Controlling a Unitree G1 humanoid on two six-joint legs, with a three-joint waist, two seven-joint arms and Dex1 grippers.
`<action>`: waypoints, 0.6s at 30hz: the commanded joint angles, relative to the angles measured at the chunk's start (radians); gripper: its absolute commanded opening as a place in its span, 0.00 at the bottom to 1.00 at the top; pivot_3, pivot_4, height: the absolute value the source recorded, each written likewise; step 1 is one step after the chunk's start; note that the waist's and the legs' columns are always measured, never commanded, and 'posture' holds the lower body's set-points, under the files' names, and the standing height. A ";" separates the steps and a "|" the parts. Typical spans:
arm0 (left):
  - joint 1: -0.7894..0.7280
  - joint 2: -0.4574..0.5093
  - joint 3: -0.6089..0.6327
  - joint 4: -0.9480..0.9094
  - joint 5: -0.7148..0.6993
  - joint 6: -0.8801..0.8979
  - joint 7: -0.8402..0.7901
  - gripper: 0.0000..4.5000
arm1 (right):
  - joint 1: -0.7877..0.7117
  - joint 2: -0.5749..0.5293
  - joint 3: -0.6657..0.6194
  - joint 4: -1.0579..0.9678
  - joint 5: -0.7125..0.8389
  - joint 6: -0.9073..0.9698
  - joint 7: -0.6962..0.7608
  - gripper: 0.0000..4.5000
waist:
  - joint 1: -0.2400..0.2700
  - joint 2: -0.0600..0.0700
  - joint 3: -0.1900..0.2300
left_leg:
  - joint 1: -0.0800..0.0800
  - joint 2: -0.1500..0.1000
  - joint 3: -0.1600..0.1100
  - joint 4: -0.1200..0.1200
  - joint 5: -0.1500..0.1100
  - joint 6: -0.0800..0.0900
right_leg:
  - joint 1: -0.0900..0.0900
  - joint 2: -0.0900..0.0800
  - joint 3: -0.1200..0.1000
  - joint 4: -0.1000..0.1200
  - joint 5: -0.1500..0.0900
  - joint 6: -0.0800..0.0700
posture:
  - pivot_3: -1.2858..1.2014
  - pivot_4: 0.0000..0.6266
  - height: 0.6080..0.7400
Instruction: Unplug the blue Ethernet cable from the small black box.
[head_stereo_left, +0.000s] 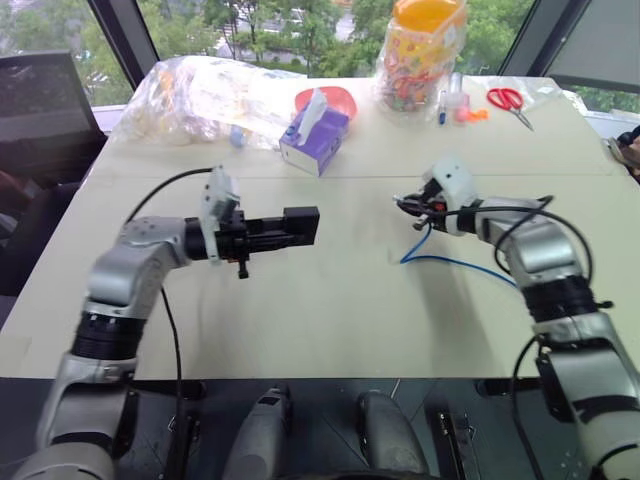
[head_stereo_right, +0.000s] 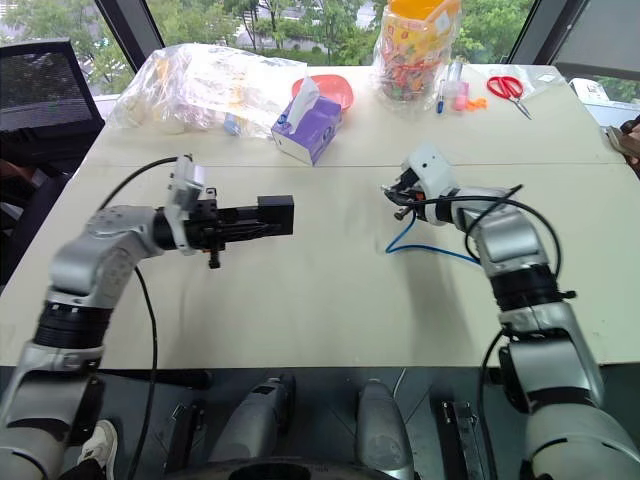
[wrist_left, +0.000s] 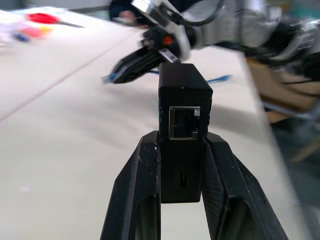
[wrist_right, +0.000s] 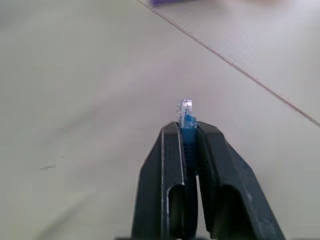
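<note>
The left gripper (head_stereo_left: 300, 227) is clamped on the small black box (wrist_left: 183, 131), its port bare. Well apart, the right gripper (wrist_right: 187, 131) pinches the blue cable (head_stereo_left: 440, 262) just behind its clear plug, the cord trailing onto the counter (head_stereo_left: 330, 310).

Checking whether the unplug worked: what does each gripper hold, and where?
Left gripper clamps the black box by its sides; right gripper pinches the blue cable behind its plug.
</note>
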 joint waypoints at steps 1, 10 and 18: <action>-0.017 -0.073 -0.025 0.082 0.103 -0.169 0.078 0.11 | -0.087 0.041 -0.010 0.190 -0.121 -0.105 -0.202 0.02 | 0.001 0.000 0.000 | 0.000 0.000 0.000 0.000 0.000 0.000 | 0.000 0.000 0.000 0.000 0.001 0.001 | 0.52 0.24 0.91; -0.038 -0.231 -0.054 0.209 0.187 -0.328 0.154 0.11 | -0.206 0.101 -0.066 0.494 -0.188 -0.196 -0.419 0.51 | -0.001 0.000 0.000 | -0.001 -0.001 0.000 -0.001 0.000 0.000 | 0.000 0.000 0.000 0.000 0.002 0.005 | 0.52 0.24 0.91; -0.053 -0.286 -0.046 0.297 0.219 -0.392 0.194 0.11 | -0.191 0.088 -0.224 0.369 -0.087 -0.204 -0.448 0.98 | -0.006 0.000 0.000 | 0.001 0.000 0.000 0.000 0.000 0.000 | 0.000 0.001 0.000 0.002 0.003 0.005 | 0.52 0.24 0.91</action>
